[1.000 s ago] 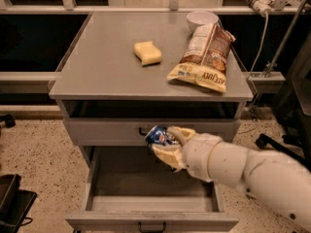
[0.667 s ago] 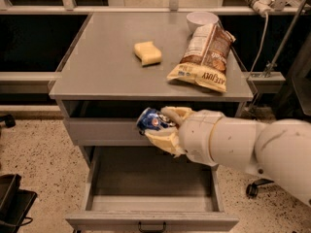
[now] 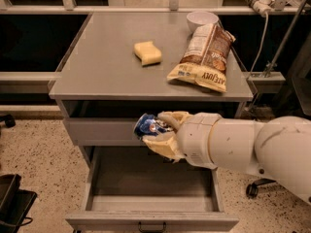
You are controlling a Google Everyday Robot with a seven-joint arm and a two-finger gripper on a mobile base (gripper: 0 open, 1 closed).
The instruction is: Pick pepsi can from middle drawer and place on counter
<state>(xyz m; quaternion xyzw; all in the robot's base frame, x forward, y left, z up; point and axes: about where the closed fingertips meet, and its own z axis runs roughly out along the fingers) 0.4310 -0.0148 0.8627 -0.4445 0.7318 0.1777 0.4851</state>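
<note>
My gripper (image 3: 156, 130) is shut on the pepsi can (image 3: 147, 125), a small dark-blue can with white markings. It holds the can in the air in front of the closed top drawer, above the open middle drawer (image 3: 150, 208) and just below the front edge of the counter (image 3: 107, 67). The white arm reaches in from the right. The middle drawer is pulled out and its grey floor shows with nothing on it.
On the counter lie a yellow sponge (image 3: 147, 53), a brown-and-yellow snack bag (image 3: 204, 58) and a white bowl (image 3: 202, 19) at the back right. A black object (image 3: 12, 200) stands on the floor at the lower left.
My gripper has lifted the pepsi can up and a little left, from just above the open drawer to the height of the top drawer's front.
</note>
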